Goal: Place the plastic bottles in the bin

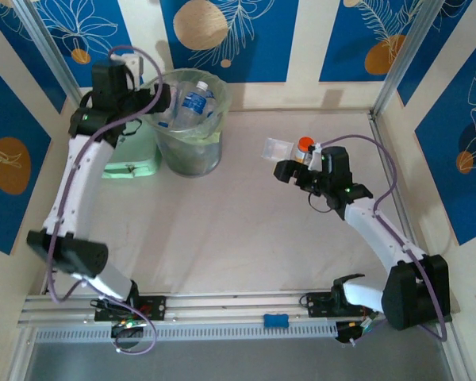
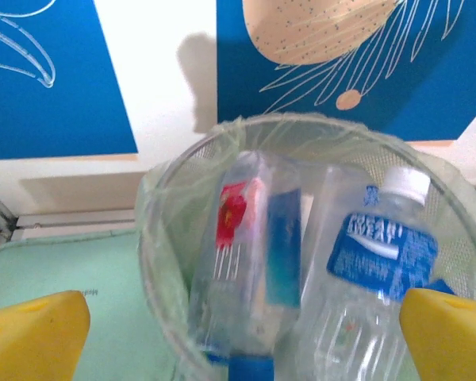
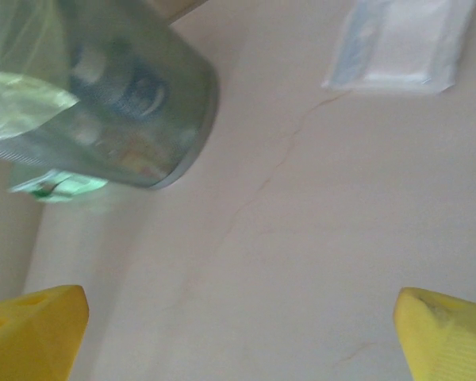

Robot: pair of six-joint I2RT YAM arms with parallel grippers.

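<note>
The bin [image 1: 192,151] stands at the back left with its pale green liner over the rim [image 2: 155,262]. My left gripper [image 1: 163,99] hangs at the bin's left rim, open [image 2: 246,333], both yellow fingertips [image 2: 32,337] far apart. Between them a clear plastic bottle [image 2: 250,262] with a red and blue label shows blurred inside the bin, blue cap down, touching neither finger. Beside it a blue-labelled, white-capped bottle [image 2: 381,262] stands in the bin [image 1: 194,103]. My right gripper [image 1: 284,171] is open above bare table [image 3: 242,333], nothing between its fingers, and the bin [image 3: 143,103] lies off to its upper left.
A mint green box [image 1: 131,159] sits against the bin's left side, under my left arm. A small orange-capped jar [image 1: 304,144] and a clear flat container [image 1: 276,148] rest just behind the right gripper. Metal frame posts and walls close in the back and sides.
</note>
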